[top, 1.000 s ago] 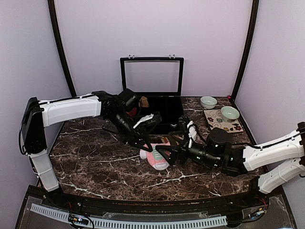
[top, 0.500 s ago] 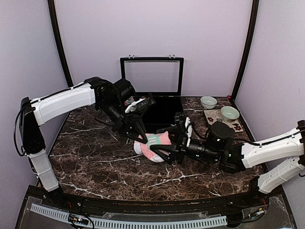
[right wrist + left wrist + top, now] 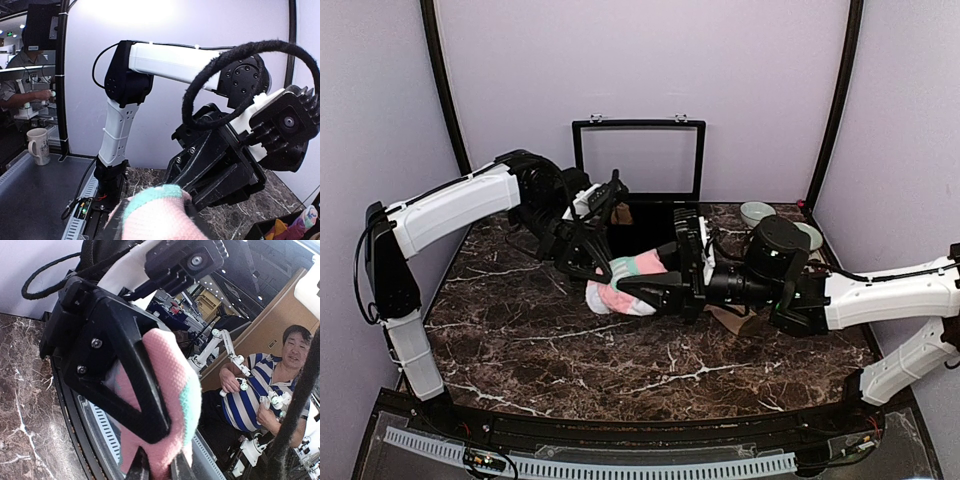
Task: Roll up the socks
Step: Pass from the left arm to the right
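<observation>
The pink socks (image 3: 618, 287), rolled into a mint-and-white patterned bundle, hang just above the marble table (image 3: 520, 340) between both grippers. My left gripper (image 3: 597, 266) comes from the back left and is shut on the bundle's edge; in its wrist view pink knit (image 3: 172, 390) is pinched at the left gripper (image 3: 159, 467). My right gripper (image 3: 653, 287) comes from the right with its jaws closed round the same bundle (image 3: 160, 215). A separate tan sock lies on the table under the right arm, mostly hidden.
An open black box (image 3: 665, 238) with its lid raised stands behind the grippers, with small rolled bundles (image 3: 295, 227) inside. Two pale bowls (image 3: 757, 213) and a flowered mat sit at the back right, partly behind the right arm.
The right gripper's jaws have closed from wide open onto the pink bundle. Both grippers and the bundle have shifted left and back, and the bundle has come up off the table.
</observation>
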Controlling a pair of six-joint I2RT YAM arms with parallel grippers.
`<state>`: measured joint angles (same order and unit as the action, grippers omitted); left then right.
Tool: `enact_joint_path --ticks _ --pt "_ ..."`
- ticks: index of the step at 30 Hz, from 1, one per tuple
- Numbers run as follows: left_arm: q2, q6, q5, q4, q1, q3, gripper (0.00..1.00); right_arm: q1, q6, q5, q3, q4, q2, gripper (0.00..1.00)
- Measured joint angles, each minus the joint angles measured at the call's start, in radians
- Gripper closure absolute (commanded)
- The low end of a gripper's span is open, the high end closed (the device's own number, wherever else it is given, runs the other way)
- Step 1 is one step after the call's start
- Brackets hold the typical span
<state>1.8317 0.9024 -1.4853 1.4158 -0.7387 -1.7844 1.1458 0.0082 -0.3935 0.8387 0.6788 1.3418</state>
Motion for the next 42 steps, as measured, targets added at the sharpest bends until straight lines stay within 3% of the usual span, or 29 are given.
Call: enact_joint_path --ticks 1,6,9,11,15,18,23,29,34,42 --pt "0.0 0.0 -0.002 0.008 0.0 0.0 1.0 -0.006 0.006 -0.019 0.007 -0.005 0.004 1.0" --pt "-0.005 -0.002 -0.001 0.037 0.003 0.0 0.99 -0.024 0.016 -0.092 0.031 -0.021 0.016 1.0" --pt "-0.016 -0.024 0.001 0.027 0.003 0.0 0.69 -0.028 0.02 -0.107 0.041 -0.027 0.017 1.0" --pt "-0.026 -0.048 0.0 0.003 0.008 -0.001 0.54 -0.033 0.023 -0.103 0.05 -0.041 0.017 1.0" --pt "-0.064 -0.201 0.039 -0.148 0.061 0.008 0.4 -0.045 0.036 -0.037 0.051 -0.103 0.021 1.0" --pt "-0.148 -0.34 0.144 -0.335 0.109 0.08 0.29 -0.063 0.055 0.037 0.051 -0.151 0.049 1.0" --pt "-0.311 -0.415 0.392 -0.535 0.11 0.189 0.28 -0.068 0.096 0.143 0.089 -0.221 0.13 1.0" --pt "-0.352 -0.388 0.694 -0.64 0.019 0.253 0.28 -0.067 0.151 0.223 0.172 -0.237 0.192 1.0" --pt "-0.347 -0.383 0.839 -0.689 0.012 0.302 0.28 -0.065 0.177 0.249 0.179 -0.244 0.216 1.0" --pt "-0.344 -0.373 0.946 -0.718 0.005 0.323 0.3 -0.06 0.2 0.254 0.215 -0.208 0.233 1.0"
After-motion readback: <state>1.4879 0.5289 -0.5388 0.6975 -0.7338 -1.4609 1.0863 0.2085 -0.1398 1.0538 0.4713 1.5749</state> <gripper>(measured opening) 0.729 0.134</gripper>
